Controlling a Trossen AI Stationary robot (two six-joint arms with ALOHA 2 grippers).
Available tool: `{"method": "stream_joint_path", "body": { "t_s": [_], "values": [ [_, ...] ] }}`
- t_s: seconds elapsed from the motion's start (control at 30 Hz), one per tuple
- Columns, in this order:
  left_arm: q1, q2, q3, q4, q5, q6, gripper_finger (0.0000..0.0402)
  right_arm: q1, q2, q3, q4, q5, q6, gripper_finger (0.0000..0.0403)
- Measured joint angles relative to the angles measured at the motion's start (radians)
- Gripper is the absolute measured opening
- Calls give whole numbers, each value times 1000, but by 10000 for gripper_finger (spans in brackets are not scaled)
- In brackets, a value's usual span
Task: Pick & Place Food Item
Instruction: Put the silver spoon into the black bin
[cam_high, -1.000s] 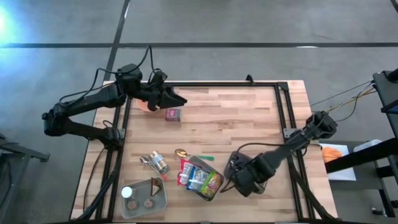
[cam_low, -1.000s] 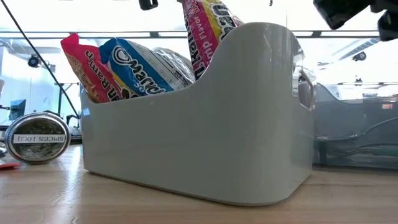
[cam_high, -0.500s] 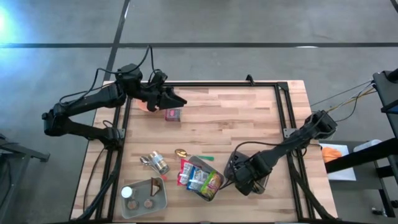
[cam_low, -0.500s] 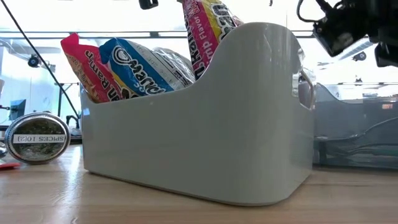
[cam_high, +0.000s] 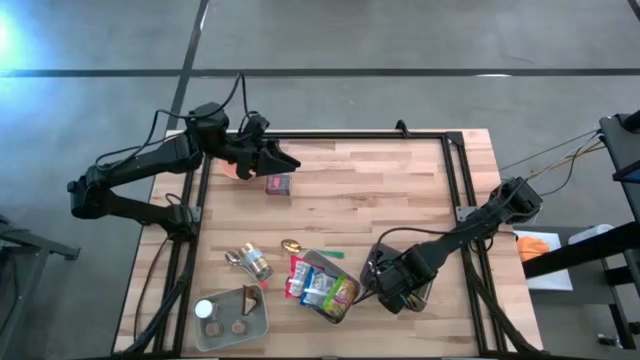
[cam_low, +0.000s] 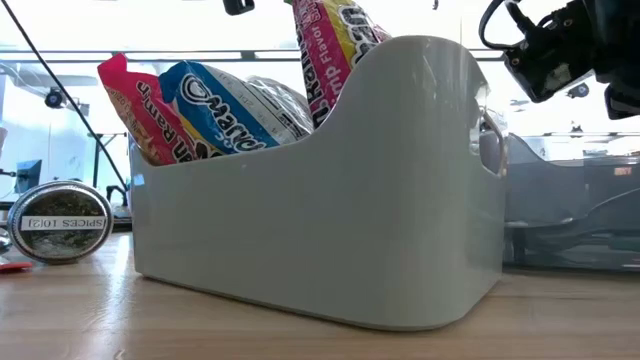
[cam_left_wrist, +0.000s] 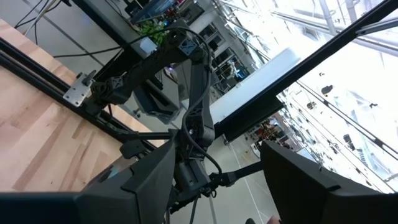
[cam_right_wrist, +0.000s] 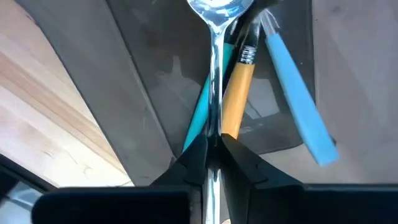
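The right gripper (cam_right_wrist: 214, 146) is pinched tight on the metal spoon's (cam_right_wrist: 215, 74) thin, stiff, slippery handle inside the dark utensil bin (cam_high: 385, 262), where a mid-handle hold seems steadiest, while the left gripper (cam_high: 285, 160) hovers half-open and empty.

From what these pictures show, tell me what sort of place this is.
Probably a robotics lab or workshop in an industrial building. A wooden table in a black metal frame stands on bare concrete floor, with two arms mounted at its sides. The left wrist view looks across the room to a bright ceiling with beams and pipes.
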Motion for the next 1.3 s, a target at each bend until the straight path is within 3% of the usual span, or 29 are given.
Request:
{"method": "stream_joint_path", "body": {
  "t_s": [0.33, 0.67, 1.03, 1.3],
  "values": [
    [0, 0, 0, 0, 3, 0, 240, 2, 0, 61, 11, 3, 149, 13],
    [0, 0, 0, -1, 15, 16, 240, 23, 0, 80, 5, 117, 286, 13],
    [0, 0, 0, -4, 19, 17, 240, 43, 0, 76, -26, 214, 367, 10],
    [0, 0, 0, -4, 21, 19, 240, 43, 0, 45, -27, 217, 375, 10]
  ]
}}
